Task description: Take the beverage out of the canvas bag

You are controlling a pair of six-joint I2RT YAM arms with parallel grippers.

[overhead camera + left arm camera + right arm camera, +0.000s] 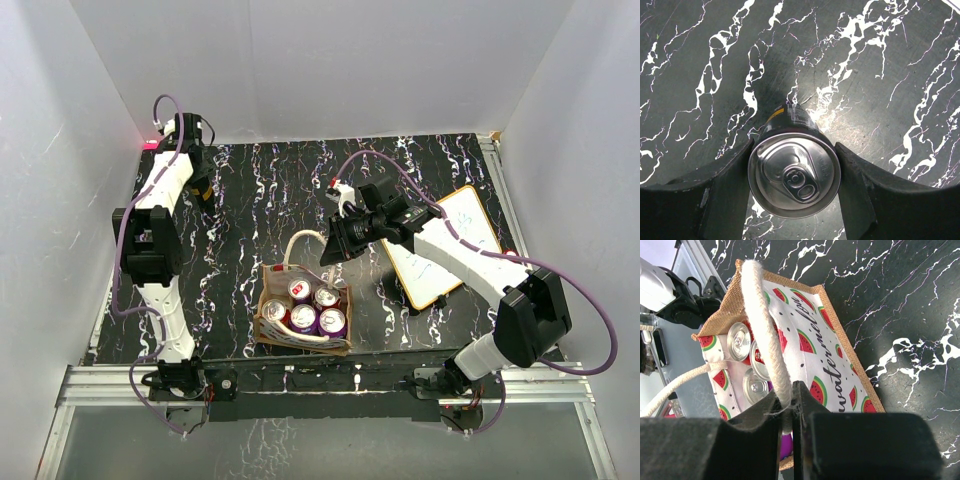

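Observation:
The canvas bag stands near the table's front middle, tan with a watermelon-print side, and holds several cans. My right gripper hovers above the bag's far right corner and is shut on one cream rope handle, which runs into its jaws. The other handle lies across the bag's near side. My left gripper is at the far left back of the table, shut on a dark beverage can that stands upright between both fingers, silver top facing the camera.
An orange-framed whiteboard lies on the black marbled table, right of the bag and under my right arm. White walls close in the left, back and right sides. A metal rail runs along the near edge.

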